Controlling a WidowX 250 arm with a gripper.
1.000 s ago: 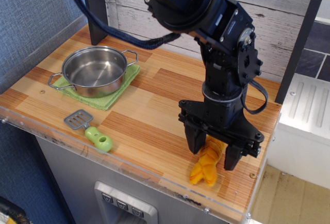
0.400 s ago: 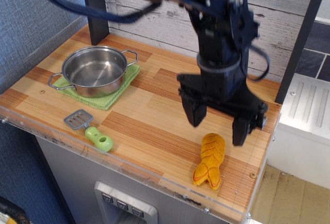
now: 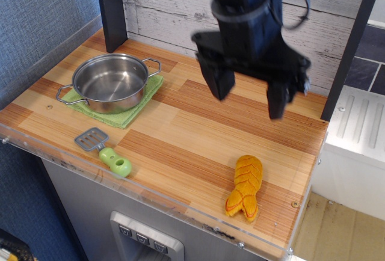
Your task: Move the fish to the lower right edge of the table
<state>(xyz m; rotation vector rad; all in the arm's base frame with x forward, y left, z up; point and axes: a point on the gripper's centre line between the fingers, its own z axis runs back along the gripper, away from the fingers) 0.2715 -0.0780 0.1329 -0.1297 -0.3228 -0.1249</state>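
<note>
One plush fish [image 3: 244, 187] lies flat on the tabletop [image 3: 198, 135], below the tool [image 3: 248, 91] and a little toward the near edge from it, with clear air between them. Its rounded orange-yellow head end points up toward the tool and its forked, red-outlined tail points toward the acrylic rim [image 3: 180, 208] along the front. It rests near the front right corner, just inside the rim and close to a corner screw [image 3: 294, 204] to its right.

The tool hangs above the tabletop with its two dark fingers [image 3: 217, 79] spread wide apart and pointing down, nothing between them. One finger sits to the left and the other to the right, the fish's head end falling roughly under the gap. The tool looks slightly blurred.

Well to the left of the tool, a steel pot [image 3: 110, 82] with two wire handles stands upright on a green cloth mat [image 3: 133, 109] near the back left of the tabletop. Down and left of the tool, apart from the pot, a grey spatula [image 3: 106, 150] with a green handle lies flat close to the front rim. Behind the tool is a whitewashed plank wall [image 3: 168, 2].
</note>
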